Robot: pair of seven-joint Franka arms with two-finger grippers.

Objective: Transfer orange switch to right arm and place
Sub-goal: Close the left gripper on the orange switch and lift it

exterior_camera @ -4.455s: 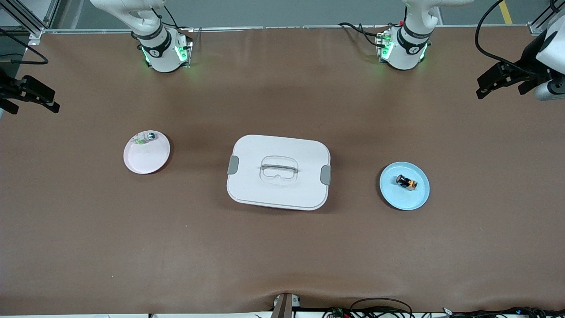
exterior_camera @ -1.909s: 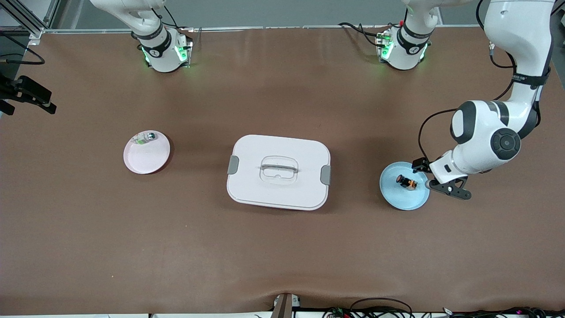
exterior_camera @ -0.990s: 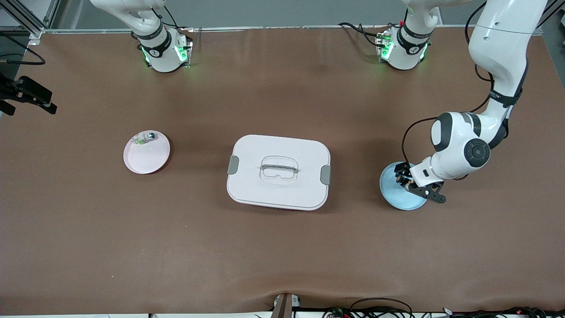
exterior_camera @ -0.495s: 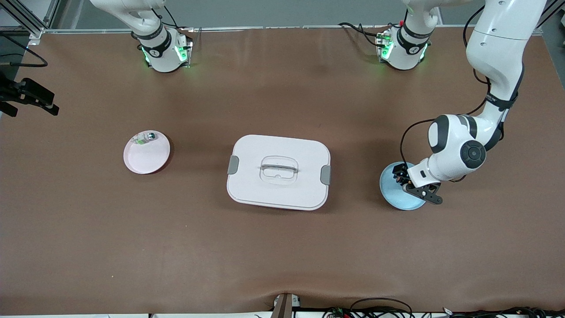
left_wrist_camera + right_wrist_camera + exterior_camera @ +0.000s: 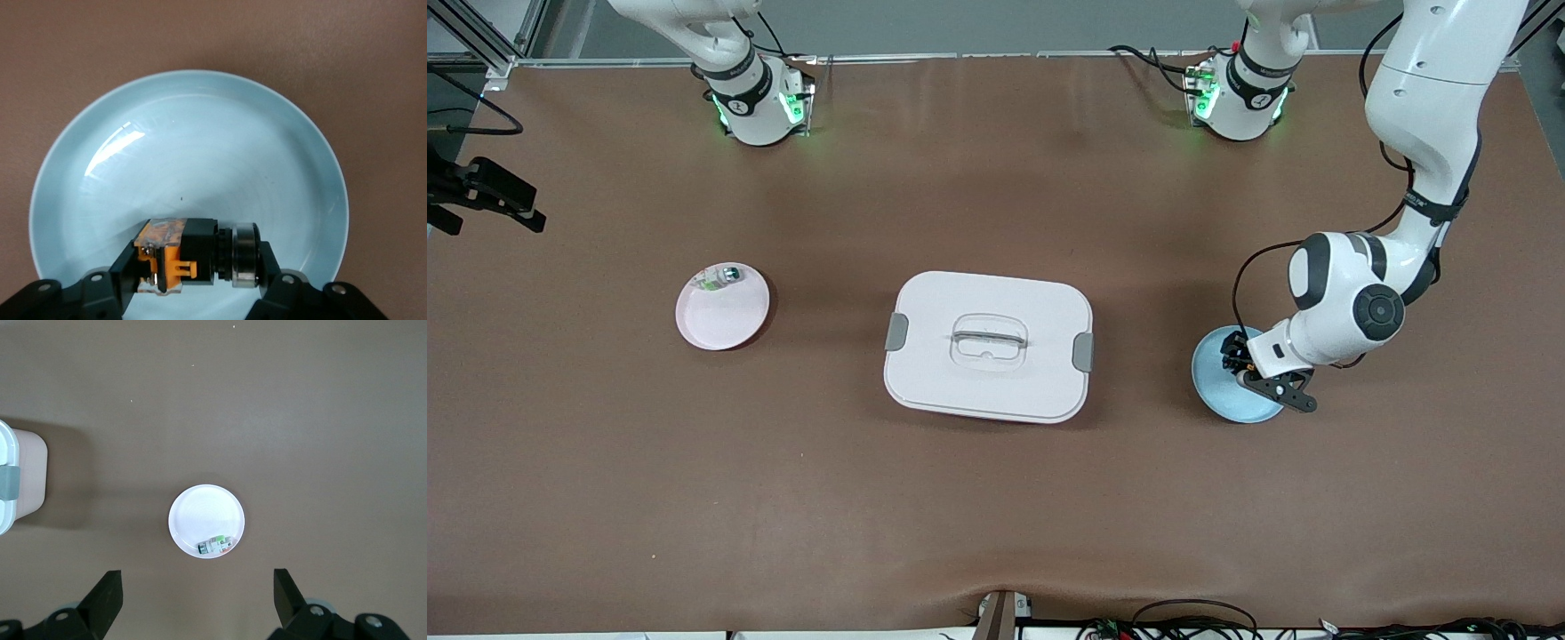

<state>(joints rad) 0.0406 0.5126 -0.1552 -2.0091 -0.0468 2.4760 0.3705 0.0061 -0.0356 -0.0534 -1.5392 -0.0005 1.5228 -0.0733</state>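
Here, orange switch (image 5: 190, 254), black-bodied, orange-backed, silver-ringed

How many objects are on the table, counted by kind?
Round plates: 2, pale blue plate and white plate.
Small parts: 2, orange switch and clear-and-silver part with green.
White lidded rectangular box: 1.
Total: 5.
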